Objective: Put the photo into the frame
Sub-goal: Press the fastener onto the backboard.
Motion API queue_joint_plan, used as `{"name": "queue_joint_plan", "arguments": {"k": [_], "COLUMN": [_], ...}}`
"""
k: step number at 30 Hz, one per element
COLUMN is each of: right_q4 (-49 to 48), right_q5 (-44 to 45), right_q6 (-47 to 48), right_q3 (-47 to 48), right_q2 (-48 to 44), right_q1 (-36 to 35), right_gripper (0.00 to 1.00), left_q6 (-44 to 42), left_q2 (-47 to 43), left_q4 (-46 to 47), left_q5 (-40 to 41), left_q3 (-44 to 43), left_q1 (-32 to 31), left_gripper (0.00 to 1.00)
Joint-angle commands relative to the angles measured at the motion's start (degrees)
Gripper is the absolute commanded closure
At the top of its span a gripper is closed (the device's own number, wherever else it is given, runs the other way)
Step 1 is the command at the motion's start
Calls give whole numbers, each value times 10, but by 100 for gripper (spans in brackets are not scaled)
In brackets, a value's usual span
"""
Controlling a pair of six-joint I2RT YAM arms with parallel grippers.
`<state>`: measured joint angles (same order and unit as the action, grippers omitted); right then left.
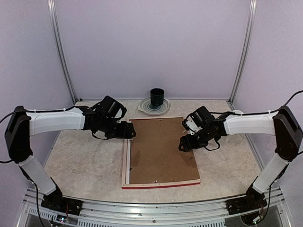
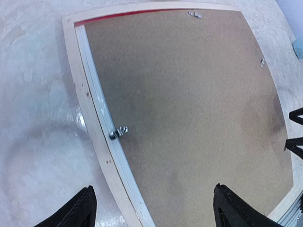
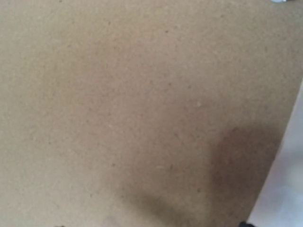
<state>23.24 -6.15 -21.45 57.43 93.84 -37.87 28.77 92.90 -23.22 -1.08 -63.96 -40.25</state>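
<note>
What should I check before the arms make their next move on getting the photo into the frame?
1. Frame face down, pale back up: ok.
2. Backing board out of the frame: not ok, it lies in the opening.
3. Photo located: cannot tell, no view shows it.
4. Left jaws open: ok, spread wide on either side of the frame's left rail.
5. Right jaws open: ok, though that wrist camera shows only board, close up.
6. Cup and plate clear of the frame: ok, apart behind it.
</note>
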Motion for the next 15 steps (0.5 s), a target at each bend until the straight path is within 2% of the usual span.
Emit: {"name": "queue_joint_plan", "arguments": {"k": [1, 8, 15], "right_q4": [-3, -4, -4], "right_q5": [10, 11, 10], "right_q6": [-13, -19, -19], "right_q3": [4, -6, -10], "right_q2": [2, -6, -10], "right_q1": [0, 1, 1], "right_gripper": [22, 22, 22], "left_q6": [-71, -124, -149], "left_q2": [60, 177, 224], "left_q4": [16, -1, -18], "left_q5": [26, 31, 50], "left_q3": [-76, -162, -193], "left_q1": [14, 16, 17], "left_gripper": [16, 18, 20]}}
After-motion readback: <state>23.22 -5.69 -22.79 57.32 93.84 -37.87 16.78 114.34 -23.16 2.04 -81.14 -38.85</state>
